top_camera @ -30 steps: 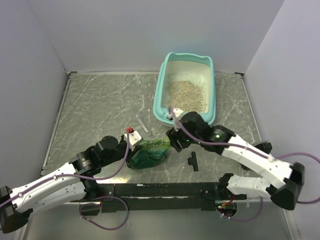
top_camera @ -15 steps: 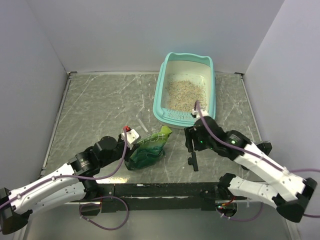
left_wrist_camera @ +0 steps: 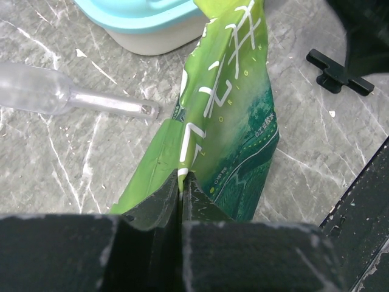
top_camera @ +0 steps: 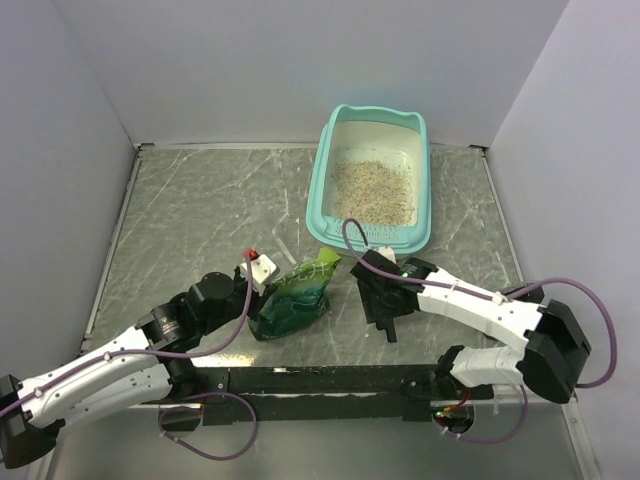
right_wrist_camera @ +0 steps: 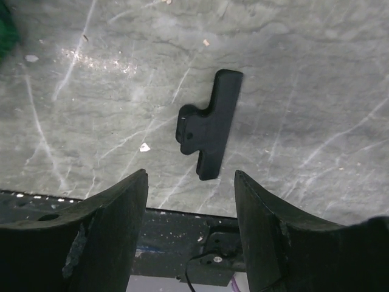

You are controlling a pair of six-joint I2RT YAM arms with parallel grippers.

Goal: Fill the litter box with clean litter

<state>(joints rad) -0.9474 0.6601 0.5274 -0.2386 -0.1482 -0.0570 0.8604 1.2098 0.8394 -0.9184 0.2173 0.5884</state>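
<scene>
- The litter box (top_camera: 315, 195) stands on the far right part of the table (top_camera: 200, 210), its far end close to the back wall and its long side running away from the arms.
- It is a teal tray with rounded corners and a white inside. The far end rises higher than the near end, which drops to a low lip.
- In the left wrist view, only the box's near corner (left_wrist_camera: 146, 15) shows, with a teal rim over a white wall.
- The clean litter (top_camera: 372, 188) lies inside the box as a loose beige-tan patch of fine granules. It covers the middle and near part of the floor, and white floor shows around it at the far end.
- The left hand (top_camera: 262, 285) (left_wrist_camera: 181, 188) is clenched on the upper edge of a crinkled green pouch (top_camera: 295, 300) (left_wrist_camera: 234, 121). Its fingers are pressed together with the foil pinched between them.
- The pouch stretches away from the left hand, with its far end near the box's near-left corner. Whether the two touch cannot be told.
- A clear plastic dropper (left_wrist_camera: 67, 97) lies on the table just left of the pouch.
- The right hand (top_camera: 385, 300) (right_wrist_camera: 190, 176) is released, with its fingers spread and nothing between them. It hangs over the table in front of the box.
- A black clip (top_camera: 387, 325) (right_wrist_camera: 209, 125) (left_wrist_camera: 339, 72) lies flat on the table under the right hand, apart from both fingers.
</scene>
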